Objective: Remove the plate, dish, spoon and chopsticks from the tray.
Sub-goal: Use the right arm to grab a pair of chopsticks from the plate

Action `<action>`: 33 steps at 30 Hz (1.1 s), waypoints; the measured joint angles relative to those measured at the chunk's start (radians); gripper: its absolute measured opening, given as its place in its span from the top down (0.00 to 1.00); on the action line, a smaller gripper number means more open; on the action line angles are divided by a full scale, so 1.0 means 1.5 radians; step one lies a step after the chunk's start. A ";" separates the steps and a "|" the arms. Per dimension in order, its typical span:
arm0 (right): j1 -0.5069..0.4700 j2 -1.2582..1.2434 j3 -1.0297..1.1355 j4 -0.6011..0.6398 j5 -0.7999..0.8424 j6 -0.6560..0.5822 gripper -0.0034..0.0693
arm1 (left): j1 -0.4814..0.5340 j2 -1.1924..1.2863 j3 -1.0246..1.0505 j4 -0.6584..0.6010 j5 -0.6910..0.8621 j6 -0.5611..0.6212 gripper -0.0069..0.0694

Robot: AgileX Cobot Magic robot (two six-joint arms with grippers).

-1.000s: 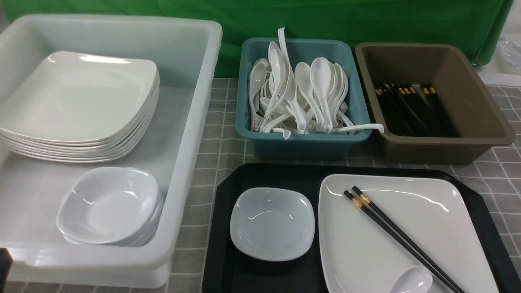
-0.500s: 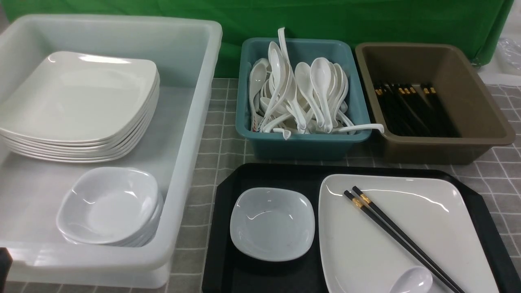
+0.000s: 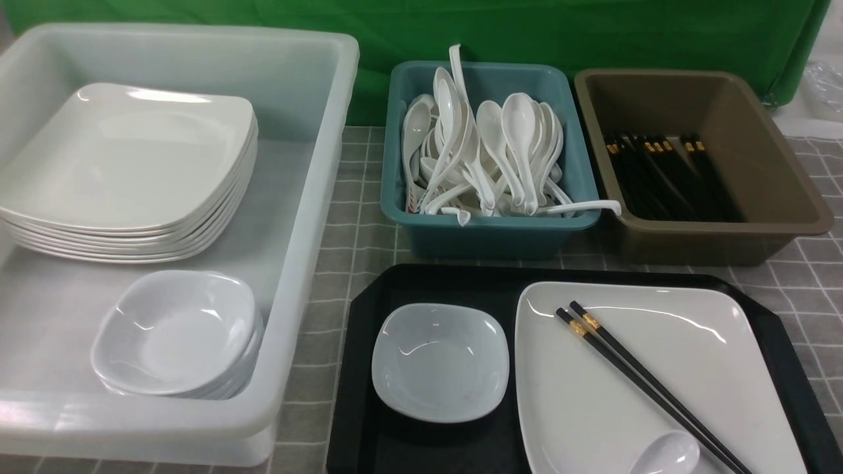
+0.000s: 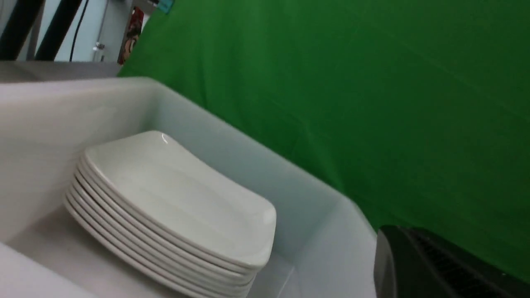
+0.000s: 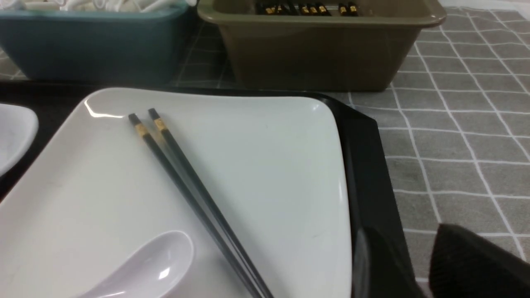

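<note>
Grey checked cloth covers the desk (image 3: 810, 276). Nothing is cleared yet: the tray (image 3: 361, 395) carries the plate (image 3: 593, 408) and, beside it, the dish (image 3: 440, 362); the chopsticks (image 3: 649, 387) and spoon (image 3: 666, 454) lie on the plate. Left jaws are pressed together; the right jaws, barely in view, I cannot tell. Next, probably: pinch the chopsticks, carry them to the brown tub (image 3: 777, 197).

Left pincer (image 4: 430, 265): black, matte body with a rounded, slightly glossy edge and fine parallel ribbing across one face.
Right pincer (image 5: 418, 265): two black fingers (image 5: 476, 265), one matte with a blunt angled tip, the other smooth and glossy.
</note>
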 joint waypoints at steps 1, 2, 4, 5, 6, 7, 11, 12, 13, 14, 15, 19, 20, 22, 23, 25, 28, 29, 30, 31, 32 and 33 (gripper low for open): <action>0.000 0.000 0.000 0.000 0.000 0.000 0.62 | 0.000 0.000 0.000 -0.002 -0.008 -0.018 0.89; 0.000 0.000 0.000 0.000 0.000 0.000 0.62 | 0.000 0.000 0.000 -0.003 -0.011 -0.052 0.89; 0.000 0.000 0.000 0.000 0.000 0.000 0.62 | 0.000 0.000 0.000 0.000 -0.012 -0.091 0.89; 0.000 0.000 0.000 0.000 0.000 0.000 0.62 | -0.001 0.000 0.000 0.006 -0.010 -0.108 0.89; 0.000 0.000 0.000 0.000 0.000 0.000 0.62 | -0.003 0.000 -0.009 0.023 0.004 -0.119 0.89; 0.000 0.000 0.000 0.000 0.000 0.000 0.62 | -0.007 0.000 -0.022 0.039 0.021 -0.124 0.89; 0.000 0.000 0.000 0.000 0.000 0.000 0.62 | -0.043 0.033 -0.137 0.131 0.144 -0.113 0.89; 0.000 0.000 0.000 0.000 0.000 0.000 0.62 | -0.062 0.068 -0.187 0.148 0.191 -0.086 0.89; 0.000 0.000 0.000 0.000 0.000 0.000 0.62 | -0.065 0.074 -0.193 0.149 0.199 -0.074 0.89; 0.000 0.000 0.000 0.000 0.000 0.000 0.62 | -0.081 0.113 -0.233 0.154 0.250 -0.036 0.89; 0.000 0.000 0.000 0.000 0.000 0.000 0.62 | -0.092 0.142 -0.259 0.155 0.285 -0.009 0.89; 0.000 0.000 0.000 0.000 0.000 0.000 0.62 | -0.147 0.300 -0.367 0.146 0.452 0.108 0.89; 0.000 0.000 0.000 0.000 0.000 0.000 0.62 | -0.163 0.327 -0.380 0.144 0.472 0.117 0.89; 0.000 0.000 0.000 0.000 0.000 0.000 0.62 | -0.205 0.382 -0.403 0.139 0.481 0.129 0.89; 0.000 0.000 0.000 0.000 0.000 0.000 0.62 | -0.242 0.417 -0.414 0.137 0.478 0.134 0.89; 0.000 0.000 0.000 0.000 0.000 0.000 0.62 | -0.292 0.453 -0.422 0.137 0.462 0.152 0.89; 0.000 0.000 0.000 0.000 0.000 0.000 0.62 | -0.359 0.493 -0.426 0.137 0.433 0.190 0.89; 0.000 0.000 0.000 0.000 0.000 0.000 0.62 | -0.374 0.502 -0.426 0.137 0.425 0.198 0.89; 0.000 0.000 0.000 0.000 -0.001 0.000 0.62 | -0.388 0.512 -0.426 0.137 0.421 0.202 0.89; 0.000 0.000 0.000 0.001 -0.005 0.001 0.62 | -0.394 0.517 -0.426 0.137 0.419 0.203 0.89; 0.000 0.000 0.000 0.004 -0.014 0.011 0.62 | -0.398 0.521 -0.426 0.137 0.418 0.206 0.89; 0.000 0.000 0.000 0.015 -0.023 0.022 0.62 | -0.400 0.525 -0.426 0.137 0.417 0.207 0.89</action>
